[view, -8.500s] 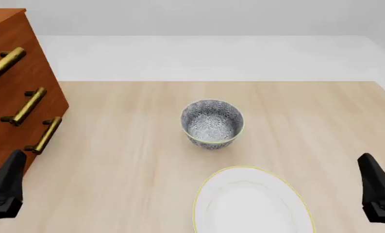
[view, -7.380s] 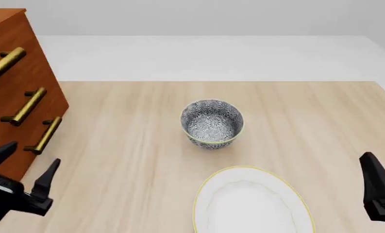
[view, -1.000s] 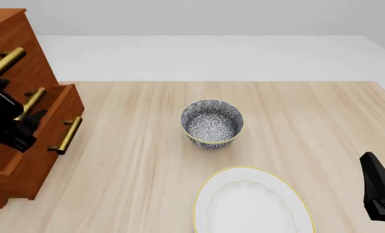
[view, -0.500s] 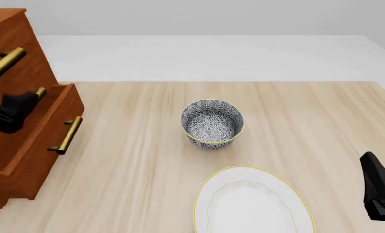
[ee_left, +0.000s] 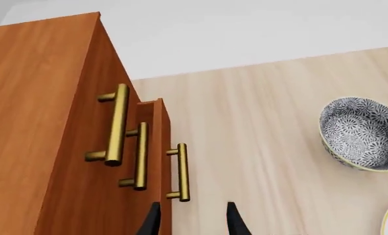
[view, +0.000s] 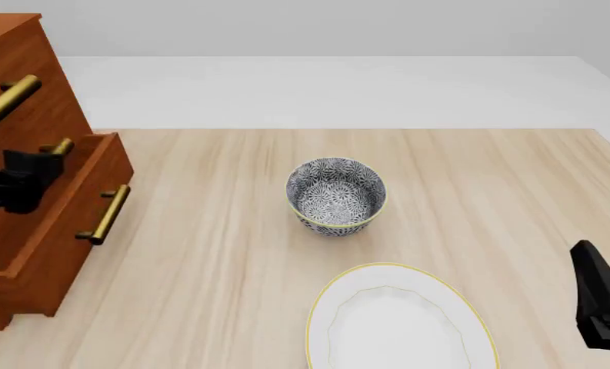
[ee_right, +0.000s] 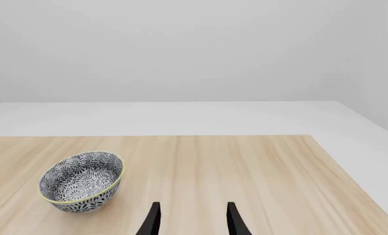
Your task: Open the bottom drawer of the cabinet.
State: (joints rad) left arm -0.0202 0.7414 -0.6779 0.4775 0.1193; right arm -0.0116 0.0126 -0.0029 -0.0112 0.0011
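The reddish-brown cabinet [view: 18, 77] stands at the table's left edge. Its bottom drawer [view: 74, 254] is pulled partway out toward the table's middle, its brass handle [view: 105, 214] free. My left gripper [view: 33, 173] hovers above the drawer, in front of the middle handle, open and holding nothing. In the left wrist view the fingertips [ee_left: 153, 220] sit just short of the bottom handle [ee_left: 180, 171], apart from it. My right gripper [view: 600, 304] rests open at the near right edge, far from the cabinet [ee_left: 43, 98].
A patterned bowl [view: 335, 192] stands mid-table, also seen in the right wrist view [ee_right: 81, 181]. A white plate with a gold rim [view: 397, 319] lies at the near edge. The top handle [view: 7, 104] juts out from the cabinet front.
The bottom drawer, shut in the earliest frames, now stands pulled out. Over the last second it has stayed put while my left gripper drew back above it. The right arm has not moved.
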